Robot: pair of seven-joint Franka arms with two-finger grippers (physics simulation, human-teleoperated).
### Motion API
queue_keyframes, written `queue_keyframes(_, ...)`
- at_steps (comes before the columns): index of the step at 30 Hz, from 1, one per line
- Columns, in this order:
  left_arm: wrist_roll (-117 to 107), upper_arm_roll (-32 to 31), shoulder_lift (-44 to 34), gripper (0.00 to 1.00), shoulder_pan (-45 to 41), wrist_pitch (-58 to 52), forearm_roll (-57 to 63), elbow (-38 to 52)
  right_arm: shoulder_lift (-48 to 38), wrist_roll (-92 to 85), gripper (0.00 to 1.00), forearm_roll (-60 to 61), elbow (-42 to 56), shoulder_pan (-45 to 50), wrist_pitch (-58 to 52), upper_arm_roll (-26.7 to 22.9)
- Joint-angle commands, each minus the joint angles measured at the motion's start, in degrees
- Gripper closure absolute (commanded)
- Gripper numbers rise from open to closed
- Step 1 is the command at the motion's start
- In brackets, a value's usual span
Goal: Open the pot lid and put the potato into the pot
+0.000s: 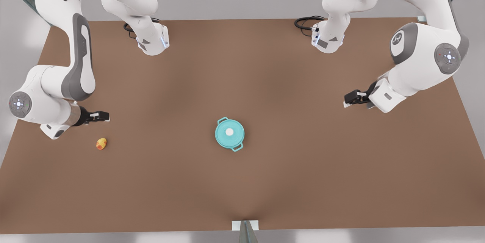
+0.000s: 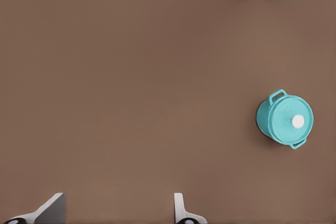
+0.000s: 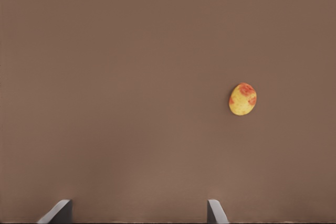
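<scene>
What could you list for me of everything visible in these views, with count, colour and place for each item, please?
pot: one, teal, two loop handles, near the table's middle.
pot lid: one, teal with a white knob, closed on the pot.
potato: one, yellow with orange-red patches, on the table toward the front view's left, apart from the pot.
table: one, brown.
cables: two, black, by the arm bases at the far edge.
metal brackets: one at the near edge, others at the corners, grey.
right pincer: one, black, open, above the table just beside the potato.
left pincer: one, black, open, at the front view's right, well away from the pot.
</scene>
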Motion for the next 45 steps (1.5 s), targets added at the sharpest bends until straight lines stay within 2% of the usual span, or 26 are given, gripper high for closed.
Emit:
queue_keyframes(1, -2.1, -0.2, 0.1, 0.0, -0.4, 0.1, -0.3, 0.1, -0.1, 8.7, 0.04, 0.1, 0.0, -0.1, -8.1, 0.1)
queue_keyframes(3, -1.9, -0.4, 0.9, 0.0, -0.7, -0.8, -0.1, 2.2, 1.0, 8.5, 0.04, -0.3, -0.1, -0.2, -5.3, 0.1)
queue_keyframes(5, -2.8, -0.3, 0.4, 0.0, -1.2, -5.0, 1.9, 1.7, 7.1, 4.8, 0.04, -0.6, -0.4, -0.7, 7.0, 0.1)
queue_keyframes(7, -16.4, -0.4, 2.2, 0.0, -1.4, -4.9, -0.5, 1.0, 8.4, 3.1, 0.04, -0.8, -2.2, -0.7, 14.6, 0.0)
queue_keyframes(9, -11.1, -0.8, 8.2, 0.0, -7.2, 1.6, -1.1, 3.0, 8.2, 1.6, 0.04, -1.2, -7.1, -0.8, 22.9, 0.0)
queue_keyframes(10, -10.7, -0.9, 11.9, 0.0, -12.7, 3.4, 5.9, 6.7, 7.6, 1.5, 0.04, -1.5, -9.2, -0.8, 25.7, -0.2)
queue_keyframes(11, -12.1, -0.8, 12.6, 0.0, -15.1, 1.6, 7.8, 6.8, 7.1, 1.4, 0.04, -1.8, -11.2, -0.9, 28.4, -0.3)
queue_keyframes(13, -22.2, -7.2, 12.4, 0.0, -16.3, 2.0, 5.0, 6.2, 7.4, 0.7, 0.03, -3.5, -13.5, -1.9, 33.2, -0.7)
queue_keyframes(14, -26.6, -7.2, 15.0, 0.0, -20.5, 2.9, 6.8, 6.7, 7.3, -0.2, 0.03, -3.5, -14.5, -3.0, 34.7, -0.7)
queue_keyframes(15, -33.7, -7.3, 19.1, 0.0, -22.4, 11.8, 7.3, 9.1, 6.6, -0.2, 0.03, -3.5, -15.5, -3.1, 34.7, -0.7)
queue_keyframes(16, -37.9, -7.0, 24.1, 0.0, -26.6, 13.2, 9.8, 13.3, 6.1, -0.2, 0.03, -3.5, -16.8, -3.3, 34.8, -0.7)
queue_keyframes(17, -45.9, -7.1, 29.7, 0.0, -30.2, 13.5, 17.8, 18.5, 6.2, -0.3, 0.03, -3.5, -16.9, -3.4, 34.9, -0.7)
queue_keyframes(19, -48.5, -7.2, 31.3, 0.0, -33.0, 15.6, 18.2, 19.4, 7.4, -0.8, 0.03, -3.6, -18.8, -4.6, 39.6, -0.7)
queue_keyframes(20, -54.3, -6.8, 33.7, 0.0, -35.2, 21.4, 18.7, 19.9, 8.2, -1.1, 0.03, -3.6, -18.8, -4.6, 40.0, -0.8)
queue_keyframes(21, -56.8, -5.2, 37.0, 0.0, -37.3, 22.2, 21.6, 23.4, 9.3, -1.4, 0.03, -3.5, -18.8, -4.7, 41.6, -0.8)
queue_keyframes(23, -56.8, -3.7, 40.0, 0.0, -37.3, 31.2, 21.6, 23.6, 10.7, -1.4, 0.03, -3.5, -18.6, -4.7, 43.5, -1.4)
queue_keyframes(24, -56.9, -3.9, 41.4, 0.0, -37.3, 32.3, 21.7, 24.6, 12.0, -1.4, 0.03, -3.6, -18.6, -4.7, 45.0, -1.9)
queue_keyframes(26, -61.9, 0.4, 44.1, 0.0, -42.1, 33.7, 24.5, 25.2, 11.3, -1.5, 0.02, -3.6, -18.5, -4.7, 44.7, -2.1)
queue_keyframes(38, -61.3, 0.2, 45.3, 0.0, -43.6, 33.6, 29.4, 23.2, 15.4, -3.2, 0.02, -3.3, -15.4, -4.6, 48.2, -4.4)
queue_keyframes(45, -59.2, 0.5, 47.8, 0.0, -43.5, 38.3, 29.5, 23.4, 15.4, -3.2, 0.02, -3.2, -15.4, -4.6, 48.2, -4.4)
